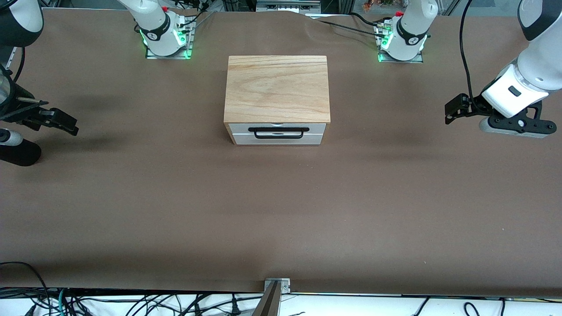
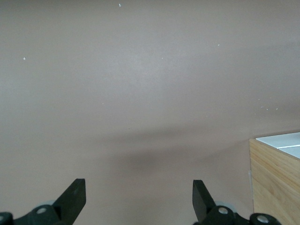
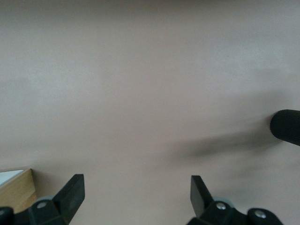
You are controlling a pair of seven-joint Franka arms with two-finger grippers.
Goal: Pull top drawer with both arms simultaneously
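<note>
The top drawer (image 1: 277,127) sits shut in a wood-topped box (image 1: 277,87) in the middle of the table. Its white front and wide black bar handle (image 1: 278,132) face the front camera. My left gripper (image 1: 451,110) hovers open over bare table toward the left arm's end, well apart from the box. In the left wrist view that gripper (image 2: 138,197) holds nothing and a corner of the box (image 2: 276,176) shows. My right gripper (image 1: 66,123) hovers open over the table toward the right arm's end. In the right wrist view it (image 3: 137,194) is empty, with a box corner (image 3: 18,191) at the edge.
A second white front panel (image 1: 277,139) lies below the top drawer. The brown table cover (image 1: 281,210) stretches between the box and the front camera. A black rounded part (image 1: 19,152) sits close to the right gripper. Both arm bases (image 1: 164,33) stand along the table's robot edge.
</note>
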